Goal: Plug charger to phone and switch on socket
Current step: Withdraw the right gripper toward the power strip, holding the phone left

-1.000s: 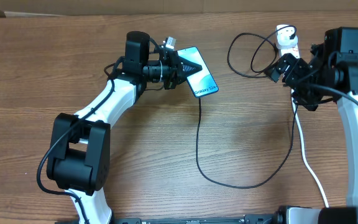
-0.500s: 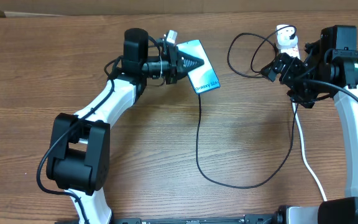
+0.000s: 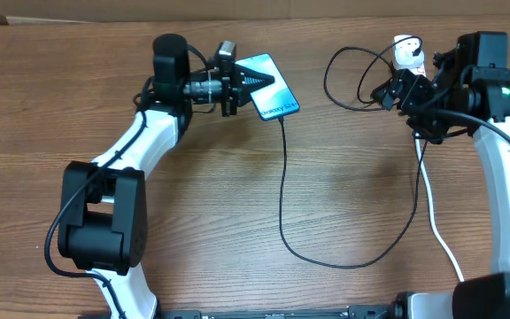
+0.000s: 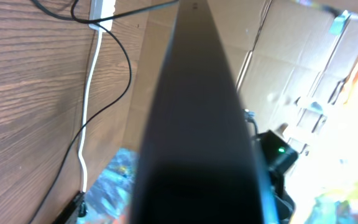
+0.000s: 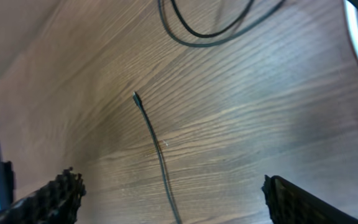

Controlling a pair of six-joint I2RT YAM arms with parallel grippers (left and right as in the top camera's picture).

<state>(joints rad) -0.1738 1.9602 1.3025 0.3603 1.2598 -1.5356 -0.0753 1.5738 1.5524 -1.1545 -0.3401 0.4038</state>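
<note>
- the desk (image 3: pixel 193 221) is bare wood, and the two arms work along its far side, well apart from each other
- the left hand (image 3: pixel 257 82) is clamped shut on the phone (image 3: pixel 282 99) at the far left of centre; the phone looks lifted off the desk, screen up from above and edge-on to that hand's own camera, its long axis slanting so that its lower corner points toward the middle of the desk
- the right hand (image 3: pixel 388 87) hovers at the far right with its jaws wide apart, and only bare desk and cable show between them
- the socket (image 3: pixel 405 55) shows only its white end, just beyond the right hand toward the back edge; the rest is hidden under the right arm (image 3: pixel 494 97)
- its white lead (image 3: pixel 439 230) comes out on the near side of that arm and runs to the front edge, so i judge the socket's long axis to run far to near
- the charger (image 3: pixel 283 195) loops beside the socket, sweeps toward the front edge and runs back to a loose tip lying on the desk, clear of the phone
- switching on turns on this: the socket lies just beside and beyond the empty right hand and well apart from the busy left, so the right arm is nearer and needs only a short reach toward the back edge; the part to press is too small to make out
</note>
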